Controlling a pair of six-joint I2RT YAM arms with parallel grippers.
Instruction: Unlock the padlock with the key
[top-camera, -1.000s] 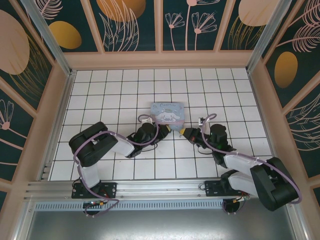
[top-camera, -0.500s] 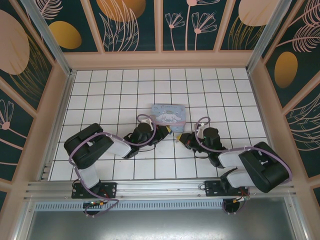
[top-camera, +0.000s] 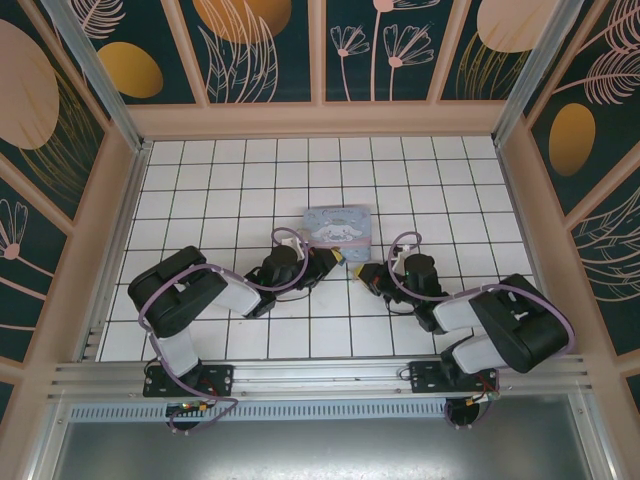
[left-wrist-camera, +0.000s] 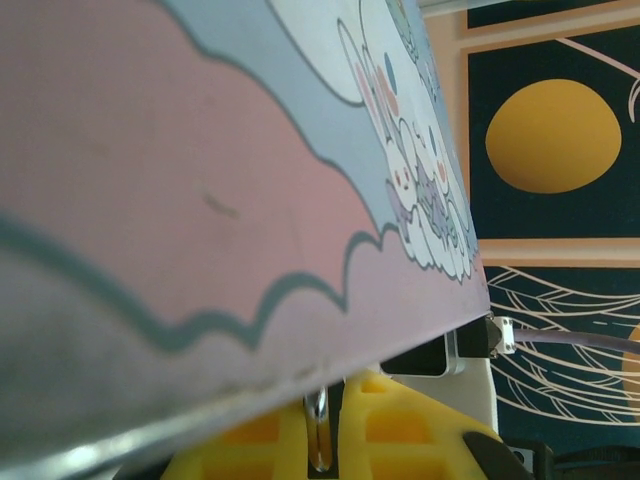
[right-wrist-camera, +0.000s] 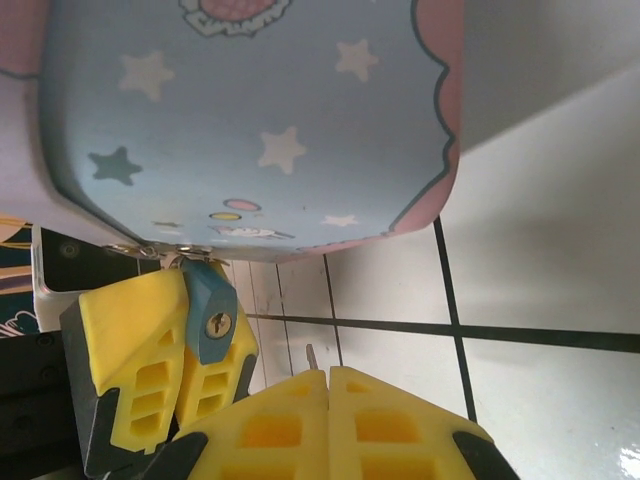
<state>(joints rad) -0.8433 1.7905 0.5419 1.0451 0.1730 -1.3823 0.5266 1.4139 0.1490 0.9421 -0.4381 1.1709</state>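
The padlock (right-wrist-camera: 211, 308) was seen hanging from the clasp on the near side of the tin box (top-camera: 338, 222), which was set around the middle of the tiled tabletop (top-camera: 230, 180), well away from all four edges. Its teal body was clamped between the yellow fingers (right-wrist-camera: 135, 345) of the left gripper (left-wrist-camera: 322, 428), with the keyhole turned toward the right gripper (right-wrist-camera: 328, 400). That gripper was pressed tight on the key (right-wrist-camera: 310, 355), only the tip of which was left showing, pointed toward the padlock and just short of it.
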